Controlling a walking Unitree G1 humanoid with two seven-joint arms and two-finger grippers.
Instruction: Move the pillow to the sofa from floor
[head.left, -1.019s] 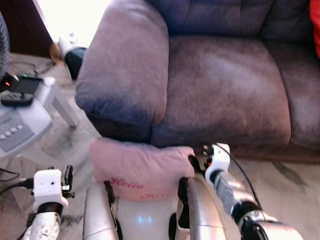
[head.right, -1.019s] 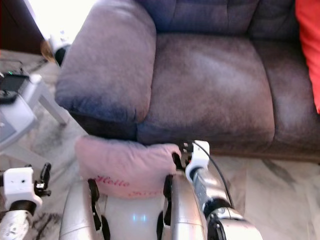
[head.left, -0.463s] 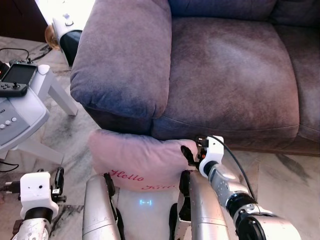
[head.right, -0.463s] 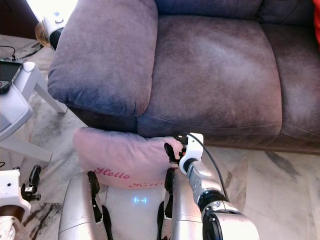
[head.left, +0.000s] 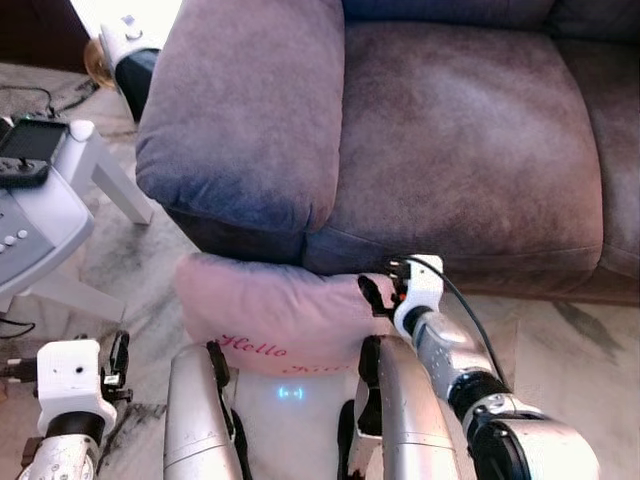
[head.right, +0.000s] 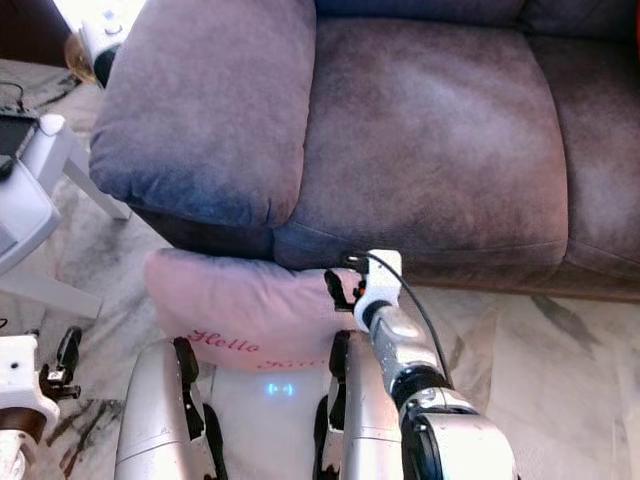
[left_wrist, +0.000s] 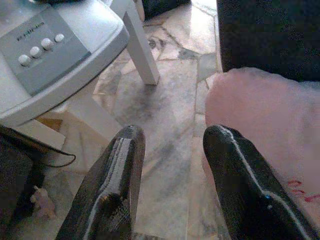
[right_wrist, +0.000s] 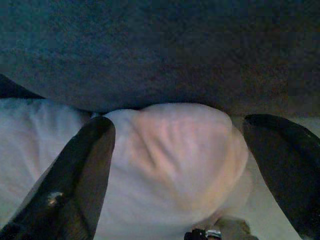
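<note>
Since half a second ago the right gripper (right_wrist: 175, 165) has pushed closer, fingers apart around the corner of the pink pillow (head.left: 275, 310). The pillow lies on the floor (head.left: 150, 270) against the sofa (head.left: 400, 150). Left gripper (left_wrist: 172, 165) is open beside it, near a white table (head.left: 60, 210).

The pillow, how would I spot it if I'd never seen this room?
Find the big purple-grey sofa and look down at the marble floor below its armrest. The pillow leans against the sofa's base, with the right gripper at its corner. It is the soft pink thing with "Hello" stitched in red.
</note>
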